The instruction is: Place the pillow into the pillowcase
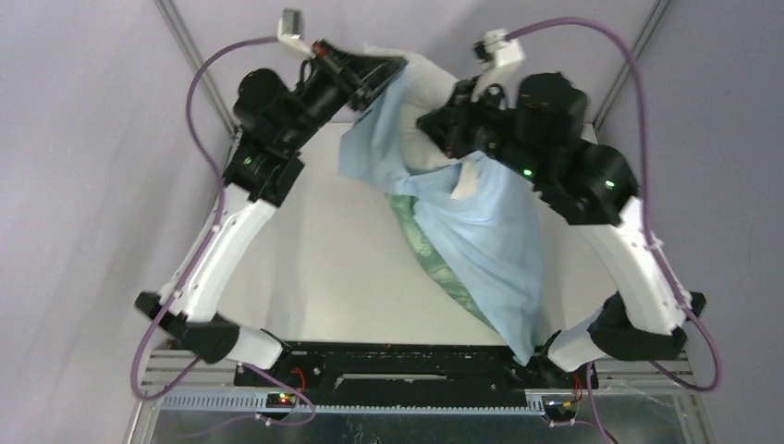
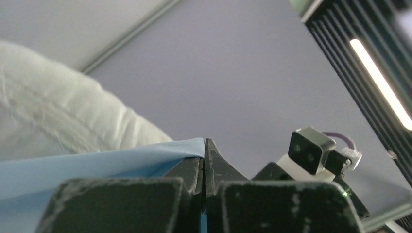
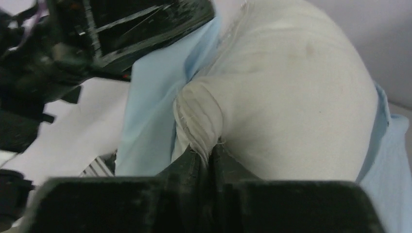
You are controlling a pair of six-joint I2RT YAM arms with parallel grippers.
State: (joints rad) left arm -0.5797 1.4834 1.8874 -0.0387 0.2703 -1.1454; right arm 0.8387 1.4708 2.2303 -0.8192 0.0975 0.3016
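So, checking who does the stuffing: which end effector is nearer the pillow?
Right. The right end effector pinches a corner of the pillow; the left end effector clamps the pillowcase edge just beside it.

Cream pillow (image 3: pixel 291 97) partly inside hanging, wrinkled blue pillowcase (image 1: pixel 490 250).

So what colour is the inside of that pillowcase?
The pillowcase is green with a pale pattern inside, best seen from the overhead view.

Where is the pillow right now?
In the top view, the pillow is at the far middle between both arms, partly wrapped by the blue pillowcase.
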